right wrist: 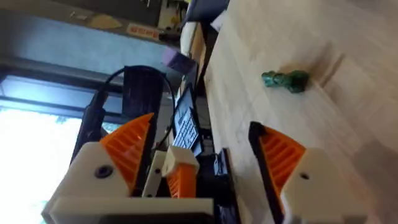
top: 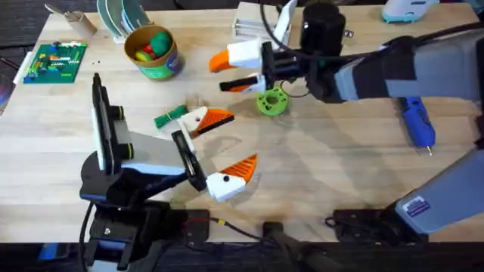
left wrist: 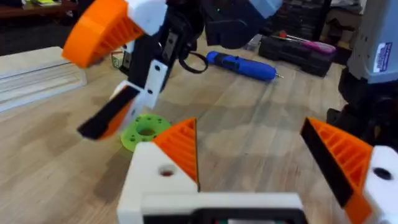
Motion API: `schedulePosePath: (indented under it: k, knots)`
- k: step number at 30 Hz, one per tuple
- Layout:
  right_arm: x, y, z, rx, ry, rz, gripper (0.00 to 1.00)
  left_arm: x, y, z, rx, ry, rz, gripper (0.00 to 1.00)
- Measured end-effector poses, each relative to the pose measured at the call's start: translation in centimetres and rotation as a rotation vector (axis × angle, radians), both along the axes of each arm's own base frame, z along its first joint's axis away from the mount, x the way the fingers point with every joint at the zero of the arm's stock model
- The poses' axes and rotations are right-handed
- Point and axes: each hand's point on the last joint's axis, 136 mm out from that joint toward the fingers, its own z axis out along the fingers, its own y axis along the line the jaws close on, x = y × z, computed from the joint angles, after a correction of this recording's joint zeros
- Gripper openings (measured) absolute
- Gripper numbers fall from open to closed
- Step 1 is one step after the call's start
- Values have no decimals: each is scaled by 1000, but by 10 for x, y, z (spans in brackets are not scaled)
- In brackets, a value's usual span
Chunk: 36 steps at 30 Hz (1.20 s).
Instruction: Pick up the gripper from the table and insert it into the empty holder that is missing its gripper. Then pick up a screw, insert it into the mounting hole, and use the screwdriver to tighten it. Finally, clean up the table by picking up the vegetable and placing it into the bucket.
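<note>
You are seeing the vegetable, green and leafy, lying left of centre on the pale wooden counter; both arms' jaws are spread, pinching nothing.

The worktop is showing pale wood with a fine grain and a smooth, faintly sheened finish. The left gripper is wearing matt white plastic mounts and orange plastic pads with ribbed faces; the right gripper is looking the same. The green ring is reading as matt plastic with a layered, slightly rough surface. The screwdriver is showing a smooth blue plastic body with a soft gloss and a thin metal tip. The bucket is appearing smooth, its yellow rim slightly glossy.
</note>
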Motion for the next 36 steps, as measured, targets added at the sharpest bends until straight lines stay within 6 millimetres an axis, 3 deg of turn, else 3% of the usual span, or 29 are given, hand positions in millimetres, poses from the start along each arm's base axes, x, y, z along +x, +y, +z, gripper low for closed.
schedulePosePath:
  k: [9,14,17,22,27,31,36]
  knots:
    - [52,-54,7,-11,-166,-179,931,0,0,0,0,0,-2,993]
    - [63,-75,30,-58,-301,-271,932,0,0,0,0,0,-2,993]
    - [63,-86,22,-178,-307,-335,933,0,0,0,0,0,-2,992]
    - [55,-111,1,-454,-368,-420,933,0,0,0,0,0,-2,993]
    - [29,-128,-9,-737,-490,-422,933,0,0,0,0,0,-2,993]
    - [2,-125,-33,-918,-535,-324,934,0,0,0,0,0,-2,993]
    - [-14,-107,-59,-1006,-574,-220,935,0,0,0,0,0,-2,993]
